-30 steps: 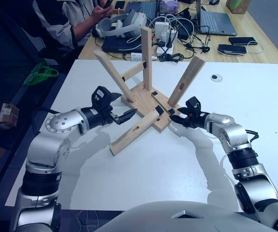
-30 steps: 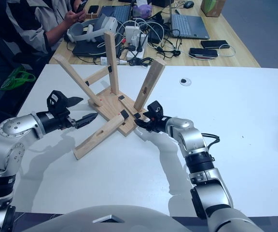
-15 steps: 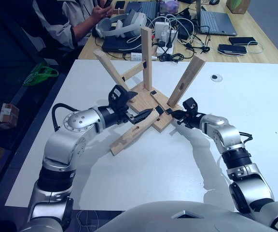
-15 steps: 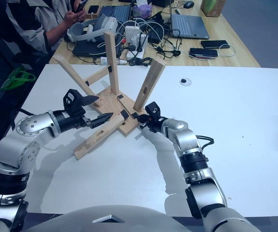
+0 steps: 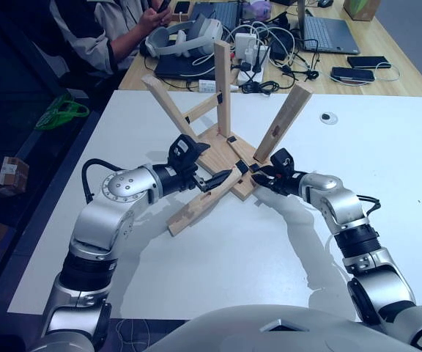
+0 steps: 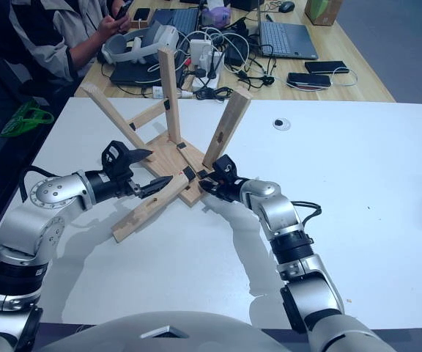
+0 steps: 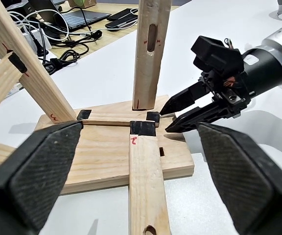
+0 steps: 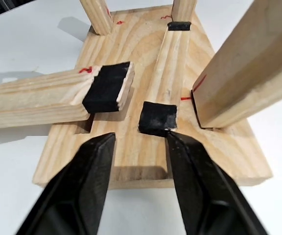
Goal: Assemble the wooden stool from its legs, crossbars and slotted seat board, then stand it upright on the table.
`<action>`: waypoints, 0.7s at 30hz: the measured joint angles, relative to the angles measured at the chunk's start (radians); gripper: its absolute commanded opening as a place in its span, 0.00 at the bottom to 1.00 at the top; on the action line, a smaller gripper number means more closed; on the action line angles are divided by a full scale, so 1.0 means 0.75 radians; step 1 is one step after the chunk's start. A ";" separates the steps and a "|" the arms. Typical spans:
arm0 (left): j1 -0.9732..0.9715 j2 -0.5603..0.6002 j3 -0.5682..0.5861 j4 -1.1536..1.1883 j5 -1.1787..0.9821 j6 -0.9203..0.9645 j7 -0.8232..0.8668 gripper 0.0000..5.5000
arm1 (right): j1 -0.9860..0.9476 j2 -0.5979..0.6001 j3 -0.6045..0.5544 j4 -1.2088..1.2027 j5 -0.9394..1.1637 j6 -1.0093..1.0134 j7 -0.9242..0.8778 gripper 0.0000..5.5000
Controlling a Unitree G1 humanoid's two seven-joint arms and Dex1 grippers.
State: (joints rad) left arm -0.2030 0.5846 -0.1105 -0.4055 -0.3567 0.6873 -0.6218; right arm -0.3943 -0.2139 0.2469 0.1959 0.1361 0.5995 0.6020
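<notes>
White tabletop (image 5: 387,183) carries the seat board (image 5: 222,150) lying flat with three legs up and the fourth leg (image 5: 196,207) toppled outward. The left gripper (image 6: 160,166) has its fingers spread wide astride that leg, holding nothing. The right gripper (image 5: 257,176) is part-open and empty at the board's edge. Best to pinch close to the joint and pivot the leg upright while the right steadies the board. Since a second ago, the left arm has swung in.
</notes>
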 measured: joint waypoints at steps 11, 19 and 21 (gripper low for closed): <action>0.000 -0.023 -0.011 0.000 0.015 0.001 0.013 0.79 | -0.005 0.039 -0.033 0.033 -0.005 0.004 -0.063 0.75; -0.025 -0.051 0.015 -0.010 0.000 0.025 0.028 0.79 | -0.058 -0.058 0.028 0.060 -0.038 0.009 0.061 0.98; -0.033 -0.048 0.026 -0.007 0.000 0.025 0.027 0.79 | -0.074 -0.158 0.089 0.048 -0.093 -0.040 0.124 0.98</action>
State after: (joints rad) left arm -0.2281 0.5484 -0.0912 -0.4104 -0.3567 0.7057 -0.6013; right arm -0.4495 -0.3328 0.3135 0.2320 0.0662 0.5691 0.6954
